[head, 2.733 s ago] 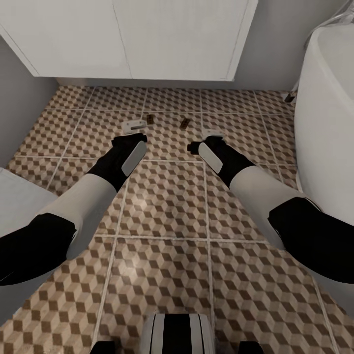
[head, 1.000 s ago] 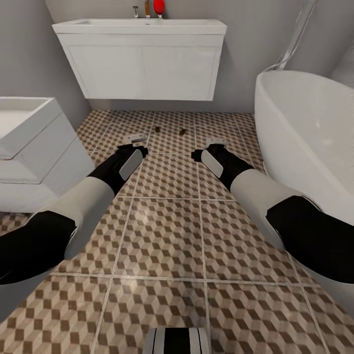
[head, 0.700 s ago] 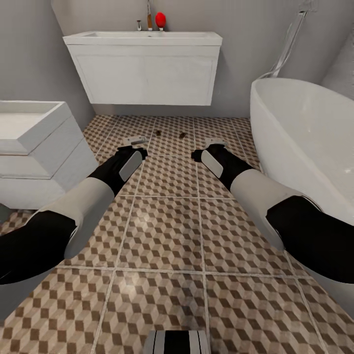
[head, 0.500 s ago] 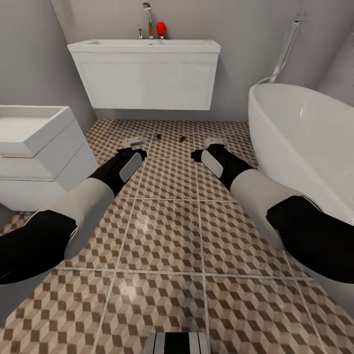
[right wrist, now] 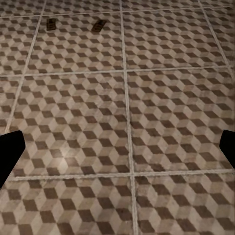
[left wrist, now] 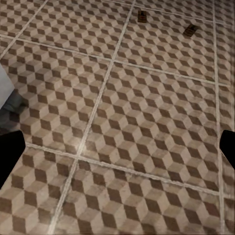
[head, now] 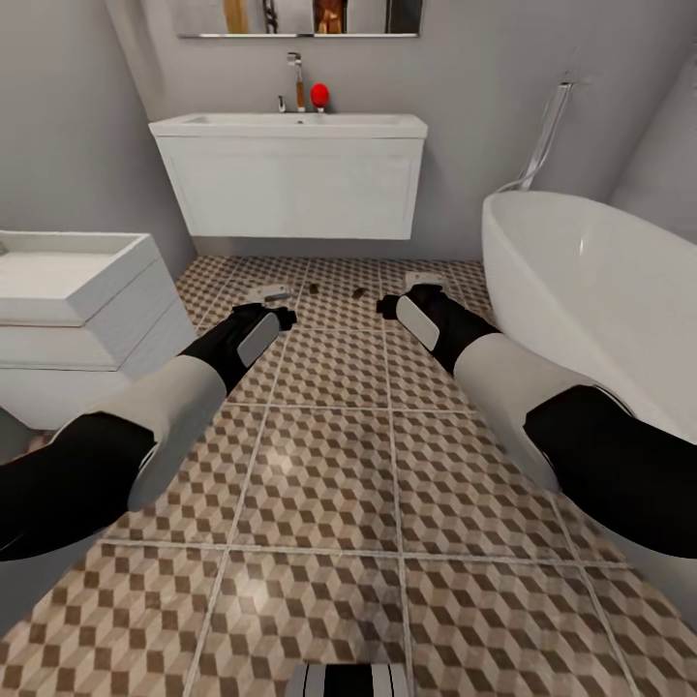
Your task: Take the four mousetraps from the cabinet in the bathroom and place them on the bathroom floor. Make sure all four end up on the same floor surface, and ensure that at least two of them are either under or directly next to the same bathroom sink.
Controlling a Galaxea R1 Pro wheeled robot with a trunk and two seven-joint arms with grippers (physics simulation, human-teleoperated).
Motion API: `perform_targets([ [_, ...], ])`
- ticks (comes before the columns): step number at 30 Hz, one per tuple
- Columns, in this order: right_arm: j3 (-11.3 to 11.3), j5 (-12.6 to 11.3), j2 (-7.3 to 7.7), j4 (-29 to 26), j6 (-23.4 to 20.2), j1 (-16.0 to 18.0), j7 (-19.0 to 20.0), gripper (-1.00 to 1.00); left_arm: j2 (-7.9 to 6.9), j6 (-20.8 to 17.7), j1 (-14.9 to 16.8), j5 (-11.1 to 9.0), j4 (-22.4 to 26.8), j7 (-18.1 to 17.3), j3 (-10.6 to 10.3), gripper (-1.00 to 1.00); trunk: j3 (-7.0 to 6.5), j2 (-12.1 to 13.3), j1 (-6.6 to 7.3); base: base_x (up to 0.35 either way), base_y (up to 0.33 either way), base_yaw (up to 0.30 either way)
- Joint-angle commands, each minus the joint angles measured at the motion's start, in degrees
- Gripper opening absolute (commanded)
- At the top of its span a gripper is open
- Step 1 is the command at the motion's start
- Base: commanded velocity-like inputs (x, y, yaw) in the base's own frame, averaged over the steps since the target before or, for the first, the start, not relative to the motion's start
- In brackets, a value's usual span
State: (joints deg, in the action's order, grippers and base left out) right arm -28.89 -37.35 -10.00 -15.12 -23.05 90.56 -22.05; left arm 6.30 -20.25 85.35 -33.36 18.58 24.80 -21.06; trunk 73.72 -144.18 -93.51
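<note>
Two mousetraps [head: 316, 287] [head: 359, 290] lie on the floor [head: 329, 455] ahead of both jaws, near the sink [head: 290, 174]. Your left gripper [left wrist: 117, 147] and right gripper [right wrist: 117, 147] are wide open, empty. If you roll forward, the base may push them.

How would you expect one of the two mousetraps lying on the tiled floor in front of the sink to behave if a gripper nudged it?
The mousetrap looks like a small flat board, so it would probably slide rather than tip or roll. The bathroom floor shows a sheen, so it may skid easily. Lying so low, it would likely be awkward to pinch from above.
</note>
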Motion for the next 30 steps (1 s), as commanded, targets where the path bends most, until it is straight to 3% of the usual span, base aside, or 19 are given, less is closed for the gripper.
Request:
perform_targets([
  [1, -0.29, -0.31, 0.00, -0.04, -0.24, 0.04, -0.36, 1.00, -0.05, -0.24, 0.03, -0.48, 0.09, 0.39, -0.48, 1.00, -0.18, 0.00, 0.03, -0.001, 0.000, 0.000],
  [11, -0.29, -0.27, 0.00, 0.74, -0.16, 0.05, -0.36, 1.00, -0.19, -2.36, 0.06, -0.56, -1.50, -3.70, -0.33, 1.00, -2.39, 0.14, 0.29, 0.000, 0.000, 0.000],
  [30, -0.29, -0.27, 0.00, 3.31, 0.11, 0.03, -0.04, 1.00, -0.11, -2.21, 0.06, -0.31, -6.10, -4.65, -0.41, 1.00, -6.60, 0.39, 0.78, 0.000, 0.000, 0.000],
])
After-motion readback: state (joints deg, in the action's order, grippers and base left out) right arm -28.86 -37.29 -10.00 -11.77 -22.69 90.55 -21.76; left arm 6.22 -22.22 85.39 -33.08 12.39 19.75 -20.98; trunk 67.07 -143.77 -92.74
